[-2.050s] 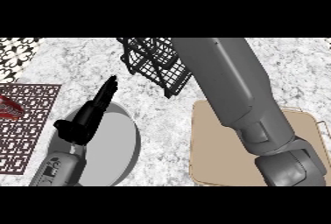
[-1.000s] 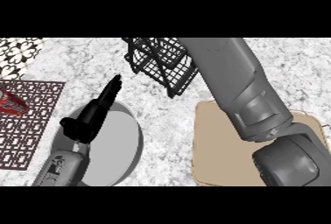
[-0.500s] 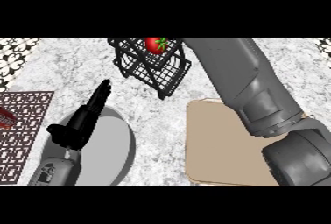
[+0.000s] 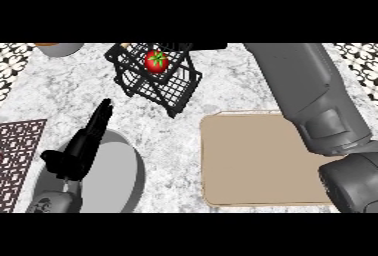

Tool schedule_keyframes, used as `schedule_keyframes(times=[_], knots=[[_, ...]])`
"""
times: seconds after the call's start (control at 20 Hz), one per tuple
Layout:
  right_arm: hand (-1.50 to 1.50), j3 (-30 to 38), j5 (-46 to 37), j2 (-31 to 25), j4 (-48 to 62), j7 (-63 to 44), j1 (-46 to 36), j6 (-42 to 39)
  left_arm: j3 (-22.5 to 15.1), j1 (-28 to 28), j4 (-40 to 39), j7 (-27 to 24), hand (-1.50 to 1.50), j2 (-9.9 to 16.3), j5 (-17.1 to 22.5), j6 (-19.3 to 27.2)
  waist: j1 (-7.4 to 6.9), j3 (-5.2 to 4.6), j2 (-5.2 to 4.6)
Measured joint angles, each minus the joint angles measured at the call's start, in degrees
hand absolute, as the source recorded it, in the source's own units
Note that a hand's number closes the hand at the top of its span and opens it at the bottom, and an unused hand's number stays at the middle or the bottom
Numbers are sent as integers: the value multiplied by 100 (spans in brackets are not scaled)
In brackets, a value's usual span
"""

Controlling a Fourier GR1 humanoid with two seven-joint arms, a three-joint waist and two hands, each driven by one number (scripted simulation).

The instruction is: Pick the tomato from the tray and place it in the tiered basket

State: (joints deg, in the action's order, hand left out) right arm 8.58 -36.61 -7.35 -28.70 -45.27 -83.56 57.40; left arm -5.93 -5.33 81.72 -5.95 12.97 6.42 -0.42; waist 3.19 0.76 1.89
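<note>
The tomato sits inside the black wire basket at the far side of the table, a little left of the middle. It is red with a green stem on top and lies in the basket's upper part, between the wire walls.

The right forearm runs from the near right corner up toward the far edge, passing over the right side of the beige tray. The right robot hand is hidden at the top of the view, just right of the basket, so I cannot tell whether its fingers are spread or curled.

The left robot hand is at the near left, its fingers straight and pressed together, pointing toward the far side and holding nothing. It lies over the left rim of a grey plate. A dark patterned mat lies at the left edge, beside the plate. A grey bowl shows at the far left corner, partly cut off.
</note>
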Motion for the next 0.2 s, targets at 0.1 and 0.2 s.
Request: schedule_keyframes(times=[0.1,0.2], knots=[[-150,-12,47,-112,-377,5,272,-46,44,103,33,-27,0,20,16,14,102,5,37],[-150,-69,77,-152,-726,-44,541,-146,90,195,81,-19,0,47,39,20,198,5,76]])
